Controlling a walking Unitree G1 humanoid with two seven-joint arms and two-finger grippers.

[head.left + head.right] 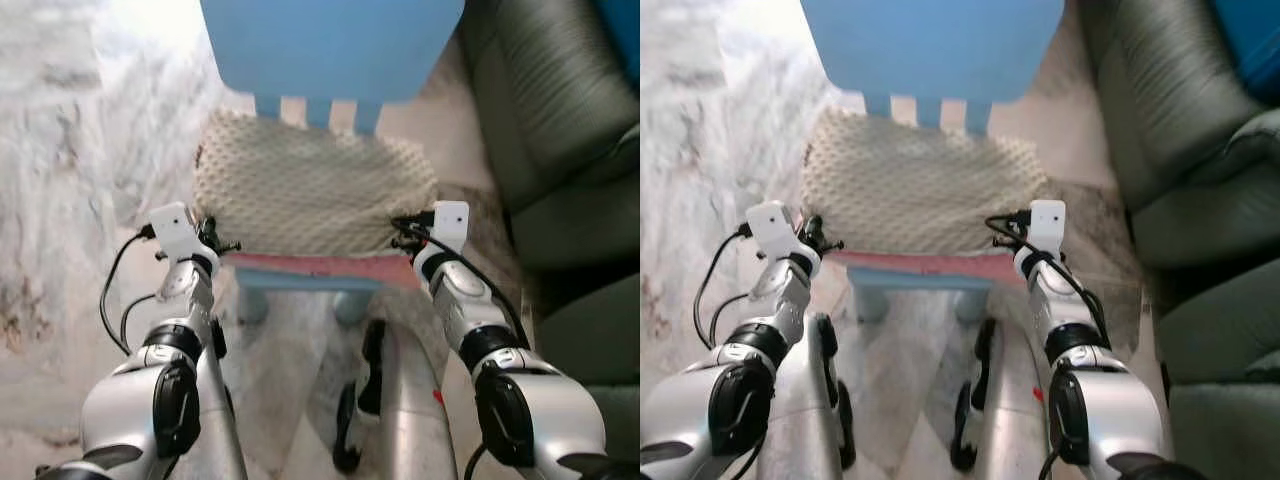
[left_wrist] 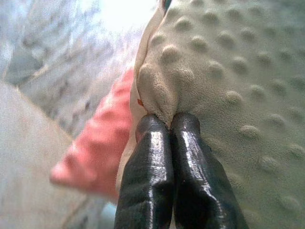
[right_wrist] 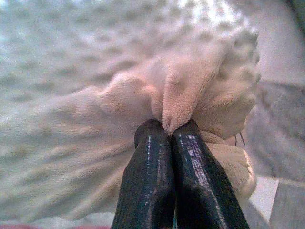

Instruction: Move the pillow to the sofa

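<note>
A cream pillow [image 1: 310, 195] with a bumpy surface lies on a blue chair [image 1: 330, 40], over a pink-edged seat cushion [image 1: 320, 268]. My left gripper [image 2: 167, 125] is shut on a fold of the pillow's near left corner. My right gripper [image 3: 167, 129] is shut on a pinch of fabric at the pillow's near right corner. Both wrists [image 1: 180, 235] [image 1: 445, 228] sit at the pillow's front edge. A dark green leather sofa [image 1: 560, 140] stands to the right.
Marbled light floor [image 1: 80, 180] spreads to the left and below the chair. The chair's blue backrest rises behind the pillow. The sofa's seat cushions [image 1: 1200, 310] run along the right side, close to my right arm.
</note>
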